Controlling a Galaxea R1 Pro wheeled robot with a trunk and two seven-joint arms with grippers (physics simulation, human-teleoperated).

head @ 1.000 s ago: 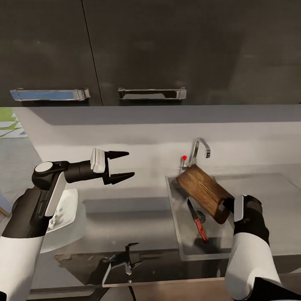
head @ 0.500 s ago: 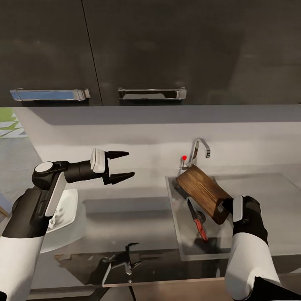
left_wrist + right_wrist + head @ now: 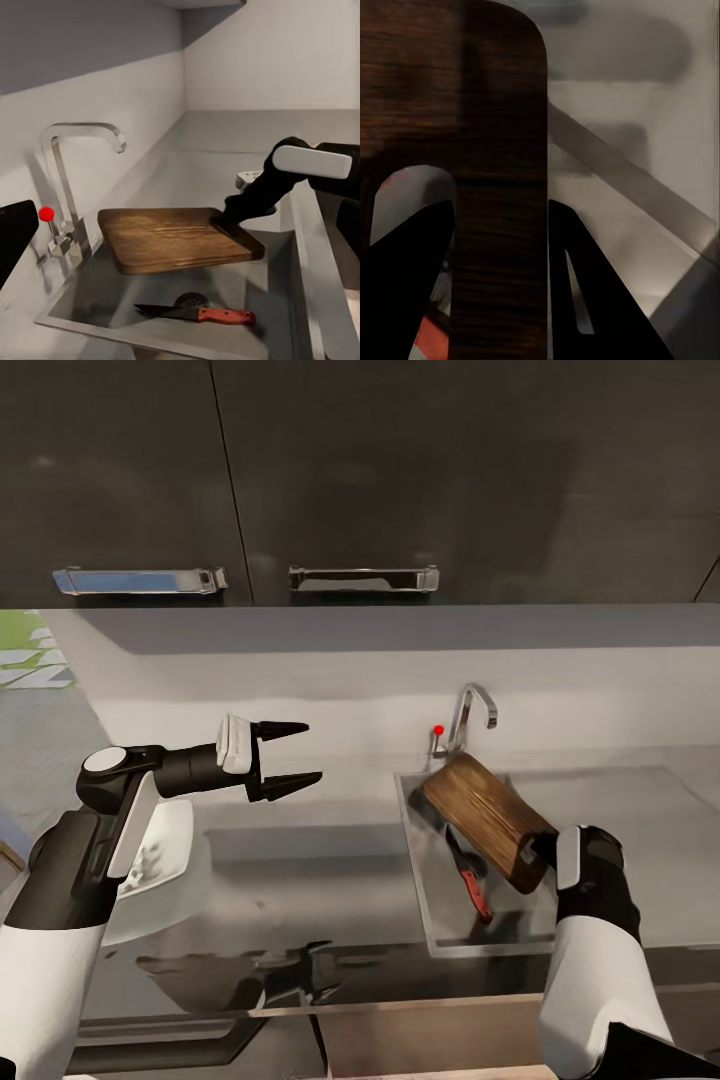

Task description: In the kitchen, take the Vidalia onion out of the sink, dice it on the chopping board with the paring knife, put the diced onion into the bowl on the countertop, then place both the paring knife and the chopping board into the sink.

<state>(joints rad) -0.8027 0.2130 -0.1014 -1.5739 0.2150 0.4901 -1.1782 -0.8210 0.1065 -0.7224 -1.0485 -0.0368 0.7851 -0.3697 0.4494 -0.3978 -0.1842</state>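
chopping board held over the sink

chopping board [image 3: 488,820] hangs tilted above the sink [image 3: 420,880] basin, pinched at its near end by my right gripper [image 3: 540,850]; in the right wrist view both fingers [image 3: 577,300] press the board's edge between them. i see the paring knife [image 3: 470,880], dark blade and red handle, lying on the basin floor under the board, near the drain. my left gripper [image 3: 285,760] hovers over the countertop [image 3: 300,860], fingers spread, holding nothing. the white bowl [image 3: 160,850] sits beneath my left arm. the chrome tap [image 3: 470,715] stands behind the basin.
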